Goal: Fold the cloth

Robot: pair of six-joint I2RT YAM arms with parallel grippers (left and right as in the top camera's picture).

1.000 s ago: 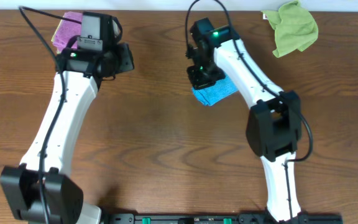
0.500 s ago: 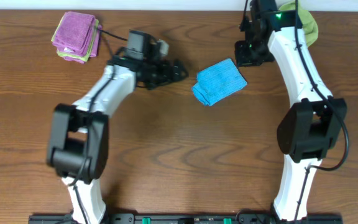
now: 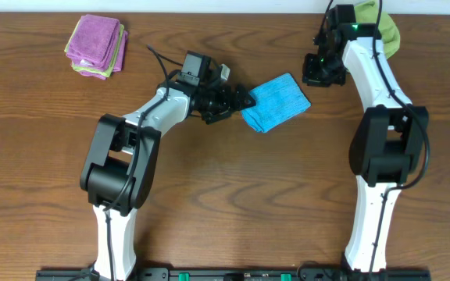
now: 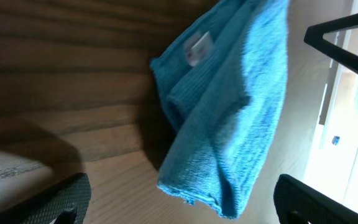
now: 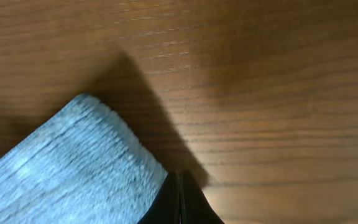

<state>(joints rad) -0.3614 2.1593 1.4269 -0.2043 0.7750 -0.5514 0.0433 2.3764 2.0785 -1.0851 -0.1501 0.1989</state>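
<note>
My left pincer [image 3: 239, 101] is spread wide and empty at the near end of the blue cloth [image 3: 276, 102]. The cloth lies folded on the bench [image 3: 225, 195] between my arms. Its long axis slants away from this pincer toward my right pincer [image 3: 319, 76], which is clenched on nothing I can see, just off the far corner. The left is nearer, and I judge the cloth lies straight ahead between its fingers [image 4: 61, 200].

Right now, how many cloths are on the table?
At least 5: a blue cloth at centre; a purple cloth stacked on a lime cloth on another purple cloth, top left; a green cloth top right, partly behind the right arm. The stack may hide more.
</note>
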